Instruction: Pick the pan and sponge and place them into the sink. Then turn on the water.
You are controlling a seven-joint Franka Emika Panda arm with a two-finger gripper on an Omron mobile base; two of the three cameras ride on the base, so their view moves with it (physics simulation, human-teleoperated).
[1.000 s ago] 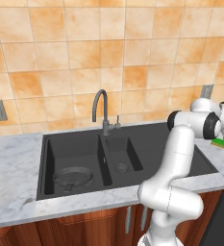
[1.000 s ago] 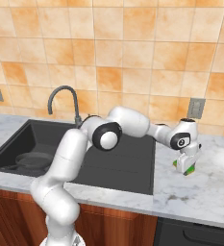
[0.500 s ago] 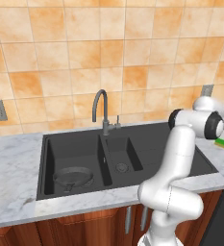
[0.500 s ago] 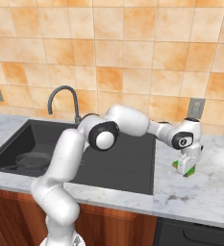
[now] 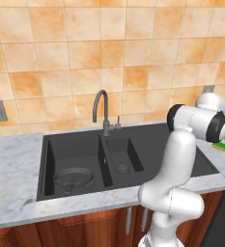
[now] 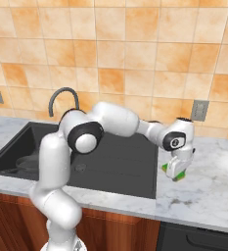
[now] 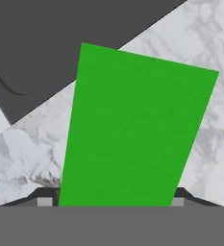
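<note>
My gripper (image 6: 176,171) hangs low over the marble counter just right of the sink (image 6: 125,169), shut on the sponge (image 6: 170,168). In the hand view the sponge's (image 7: 137,129) green top spans the whole gap between the two fingertips of the gripper (image 7: 111,199), with the sink's (image 7: 60,38) dark corner beyond it. In the left base view the sponge (image 5: 220,146) peeks out beside the wrist. The pan (image 5: 73,177) lies in the large left basin of the sink (image 5: 152,144), also seen as the pan (image 6: 27,163) at far left. No water runs from the faucet (image 5: 100,103).
The gooseneck faucet (image 6: 61,95) rises behind the basins. My arm stretches across the drainboard. A wall outlet (image 6: 199,110) sits on the tiled wall behind the hand. Marble counter (image 6: 208,186) extends to the right of the sponge.
The hand has shifted a little left toward the sink, and the sponge has moved with it. The jaws keep the same width.
</note>
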